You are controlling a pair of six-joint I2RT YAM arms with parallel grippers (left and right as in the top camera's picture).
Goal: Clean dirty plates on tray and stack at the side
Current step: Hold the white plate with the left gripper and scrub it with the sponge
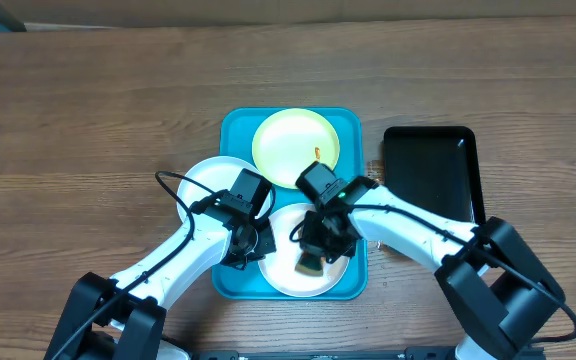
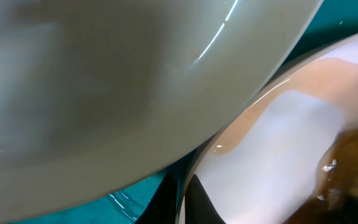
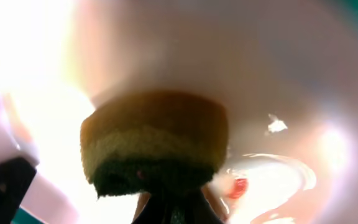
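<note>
While scrubbing, right gripper [image 1: 311, 255]: clamped on sponge [image 3: 154, 143] atop plate [image 1: 320, 286].
Left gripper [image 1: 246, 243]: closed at plate rim.
Plate handling: stiff, likely slick; grip rim.

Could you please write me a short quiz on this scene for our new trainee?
1. How many plates lie on the blue tray?
2. True or false: the black tray holds a plate.
3. What does the right hand grip? A) a sponge B) a brush C) a cloth
Key: 1. Three. 2. False. 3. A.
</note>
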